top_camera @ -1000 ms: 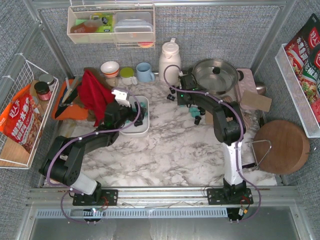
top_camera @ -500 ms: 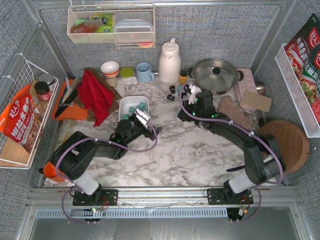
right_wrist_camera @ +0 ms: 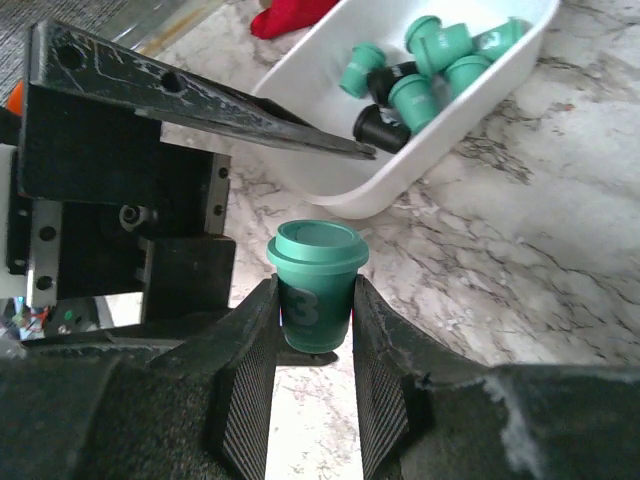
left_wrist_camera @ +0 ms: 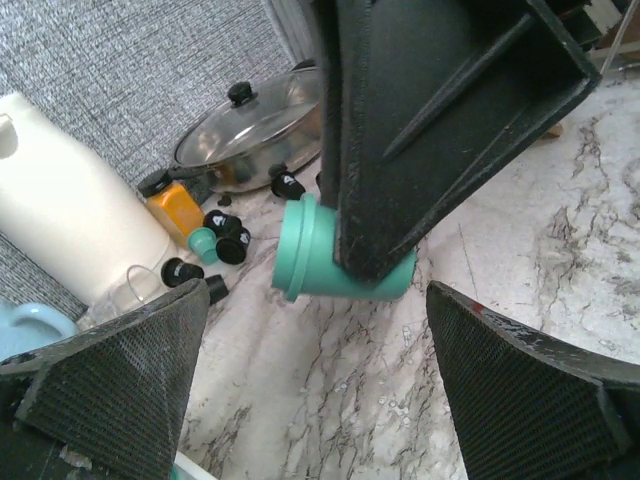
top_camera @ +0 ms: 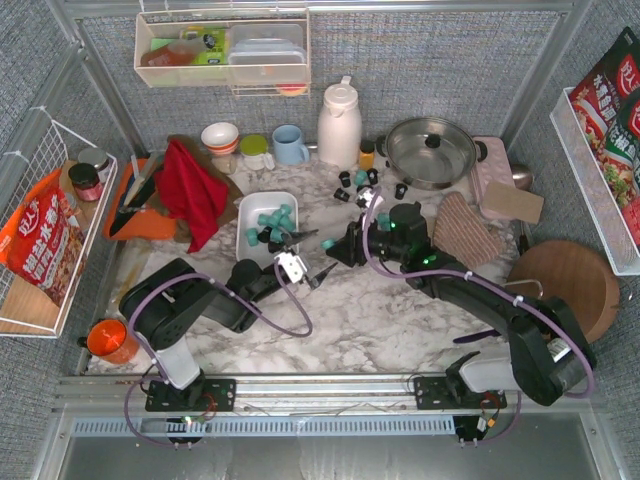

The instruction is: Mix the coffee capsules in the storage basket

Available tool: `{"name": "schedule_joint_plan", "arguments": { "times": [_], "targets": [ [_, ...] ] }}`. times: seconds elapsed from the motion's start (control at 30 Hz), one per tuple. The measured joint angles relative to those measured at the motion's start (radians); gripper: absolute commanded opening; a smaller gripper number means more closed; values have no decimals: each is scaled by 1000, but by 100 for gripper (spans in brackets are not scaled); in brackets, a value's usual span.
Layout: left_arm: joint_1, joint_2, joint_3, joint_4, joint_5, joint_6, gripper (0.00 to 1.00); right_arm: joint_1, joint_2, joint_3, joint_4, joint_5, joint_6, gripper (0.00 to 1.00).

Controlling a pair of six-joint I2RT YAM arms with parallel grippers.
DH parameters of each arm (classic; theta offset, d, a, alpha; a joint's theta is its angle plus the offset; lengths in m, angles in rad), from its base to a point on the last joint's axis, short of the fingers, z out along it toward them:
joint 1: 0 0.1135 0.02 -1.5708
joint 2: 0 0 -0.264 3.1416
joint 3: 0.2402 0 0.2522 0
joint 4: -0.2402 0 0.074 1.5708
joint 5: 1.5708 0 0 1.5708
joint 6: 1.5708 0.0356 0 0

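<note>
Nearest us, both arms stretch low over the marble tabletop (top_camera: 380,310) and meet near its middle. The left hand (top_camera: 322,252) is spread wide and grips nothing. Facing it, the right hand (right_wrist_camera: 312,295) pinches one teal capsule (right_wrist_camera: 317,262) by its sides; from the left wrist, this capsule shows between the left hand's open fingers (left_wrist_camera: 110,380). Just beyond, the white storage basket (top_camera: 268,195) holds a mixed cluster of teal and black coffee capsules (top_camera: 270,222). Farther back, loose capsules (top_camera: 355,180), mostly black, lie on the tabletop beside a lidded steel pot (top_camera: 430,150) and a white flask (top_camera: 339,115).
</note>
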Motion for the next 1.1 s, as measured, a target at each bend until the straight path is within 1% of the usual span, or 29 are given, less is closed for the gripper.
{"name": "schedule_joint_plan", "arguments": {
  "times": [0.3,0.47,0.67,1.1],
  "targets": [
    [-40,-3,-10,10,-22,70,96,42,23,46,-20,-58,-19,34],
    [-67,-3,-9,11,-48,100,92,50,30,60,-51,-65,-38,36],
    [-83,-18,-9,11,-69,129,85,52,38,71,-84,-58,-45,37],
    [-86,-40,-15,11,-101,168,77,52,35,81,-110,-32,-48,38]
  ]
}}
